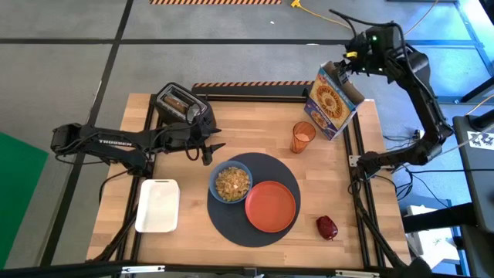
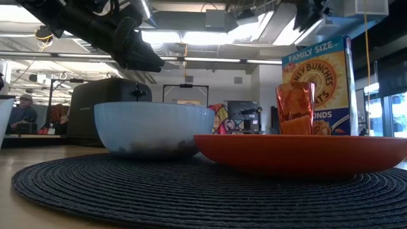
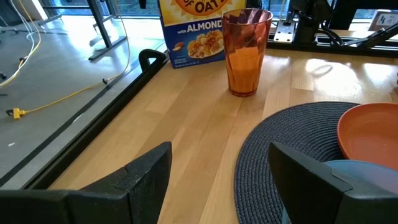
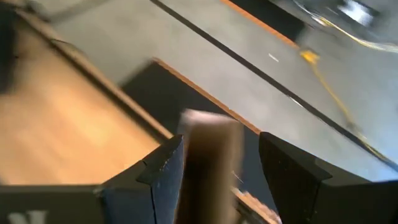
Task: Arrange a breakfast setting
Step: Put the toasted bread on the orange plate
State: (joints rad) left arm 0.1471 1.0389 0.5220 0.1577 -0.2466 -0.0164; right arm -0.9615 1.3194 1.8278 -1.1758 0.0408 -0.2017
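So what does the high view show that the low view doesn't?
Only the high view shows the cereal in the bowl, the red fruit, the white tray and the right pincer on top of the cereal box. Only the low view shows the room behind, with a person seated. Both show bowl, plate, cup, mat, toaster and box.

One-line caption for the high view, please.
Cereal-filled blue bowl and orange plate on the grey mat; right gripper at the top of the cereal box; left gripper open.
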